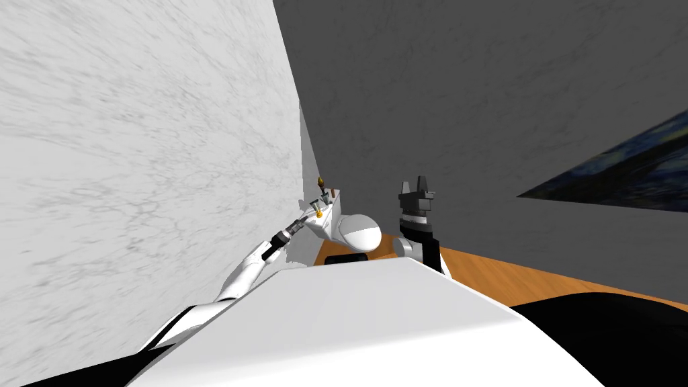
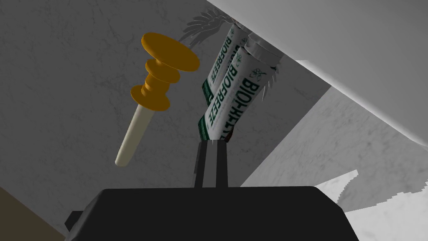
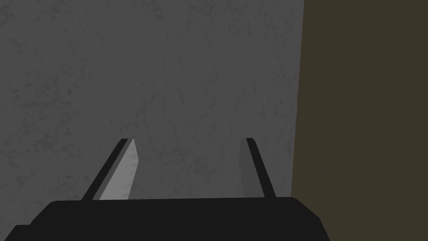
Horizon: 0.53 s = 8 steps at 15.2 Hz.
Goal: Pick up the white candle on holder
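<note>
- White candle [image 2: 133, 138] in the left wrist view: a slim cream stick seated in an amber-orange holder [image 2: 165, 71] with a wide round foot and two smaller collars.
- The candle's free end points back toward the camera, and the holder's foot is at the far end.
- The candle is clear of the left tool [image 2: 211, 144], off to one side of its tips with open space between them.
- That left tool is pinched narrow, its two blades together with only a slit between and nothing visibly clamped.
- Straight ahead of those tips are two white tubes [image 2: 234, 90] with green "BIOFREEZE" lettering, lying side by side. The near one ends right at the blades, and I cannot tell whether they touch.
- The tubes lie just beside the candle, apart from it.
- Head view now: the holder is a small orange spot at the left tool's 1 o'clock, on the white tank [image 1: 329, 218] of a toilet [image 1: 359, 232] at my 12 o'clock.
- The left arm reaches out to my 11 o'clock along a pale marbled wall [image 1: 134, 134].
- Right tool [image 1: 414, 181] is up at my 1 o'clock, blades spread wide and holding nothing, in front of a dark grey wall [image 1: 470, 101].
- A dark blue painting [image 1: 618, 178] is at 2 o'clock, with wooden floor [image 1: 510, 275] at 3 o'clock.
</note>
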Available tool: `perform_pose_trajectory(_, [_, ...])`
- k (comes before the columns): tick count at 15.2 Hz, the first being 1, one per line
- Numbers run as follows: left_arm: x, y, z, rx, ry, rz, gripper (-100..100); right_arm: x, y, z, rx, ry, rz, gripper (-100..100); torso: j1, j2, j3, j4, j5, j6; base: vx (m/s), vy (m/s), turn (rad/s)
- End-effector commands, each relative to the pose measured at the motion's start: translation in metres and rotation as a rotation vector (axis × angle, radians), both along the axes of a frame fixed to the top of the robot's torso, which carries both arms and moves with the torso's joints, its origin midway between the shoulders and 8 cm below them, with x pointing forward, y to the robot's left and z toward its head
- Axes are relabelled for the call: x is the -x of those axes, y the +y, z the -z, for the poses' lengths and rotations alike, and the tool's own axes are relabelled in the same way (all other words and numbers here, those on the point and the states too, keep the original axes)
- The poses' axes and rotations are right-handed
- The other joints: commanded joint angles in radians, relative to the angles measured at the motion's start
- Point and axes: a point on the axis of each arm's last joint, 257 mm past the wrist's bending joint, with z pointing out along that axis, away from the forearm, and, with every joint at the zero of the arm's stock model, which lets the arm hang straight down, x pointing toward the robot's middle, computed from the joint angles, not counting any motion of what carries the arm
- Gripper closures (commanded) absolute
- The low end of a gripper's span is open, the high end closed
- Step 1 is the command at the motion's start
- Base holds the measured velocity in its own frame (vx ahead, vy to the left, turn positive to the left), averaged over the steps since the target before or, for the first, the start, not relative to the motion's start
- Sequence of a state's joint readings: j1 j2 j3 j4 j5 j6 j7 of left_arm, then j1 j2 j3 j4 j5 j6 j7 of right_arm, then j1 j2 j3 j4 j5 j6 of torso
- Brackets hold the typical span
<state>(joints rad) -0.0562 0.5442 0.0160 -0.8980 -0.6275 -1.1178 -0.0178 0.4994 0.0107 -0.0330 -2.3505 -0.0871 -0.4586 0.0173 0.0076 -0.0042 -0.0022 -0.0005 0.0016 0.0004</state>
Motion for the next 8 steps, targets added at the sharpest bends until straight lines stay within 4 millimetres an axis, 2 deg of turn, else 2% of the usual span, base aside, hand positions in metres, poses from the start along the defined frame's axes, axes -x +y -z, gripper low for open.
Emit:
perform_pose_trajectory(1, [0.003,-0.004,0.003,-0.011,0.005,0.008,100,0.000,0.000,0.000,0.000,0.000,0.000,0,0.000,0.000,0.000,0.000,0.000,0.000,0.022,0.032,0.044])
perform_pose_trajectory(6, [0.006,-0.008,0.003,-0.012,0.003,0.004,100,0.000,0.000,0.000,0.000,0.000,0.000,0,0.000,0.000,0.000,0.000,0.000,0.000,0.021,0.034,0.040])
perform_pose_trajectory(7, [0.001,0.003,-0.010,-0.063,-0.032,0.015,-100,0.000,0.000,0.000,0.000,0.000,0.000,0,-0.001,0.000,0.000,0.000,0.000,0.000,-0.112,-0.037,-0.157])
perform_pose_trajectory(8, [0.000,0.006,-0.014,-0.080,-0.043,0.020,-100,0.000,0.000,0.000,0.000,0.000,0.000,0,-0.003,0.005,0.002,0.001,-0.001,0.001,-0.206,-0.083,-0.155])
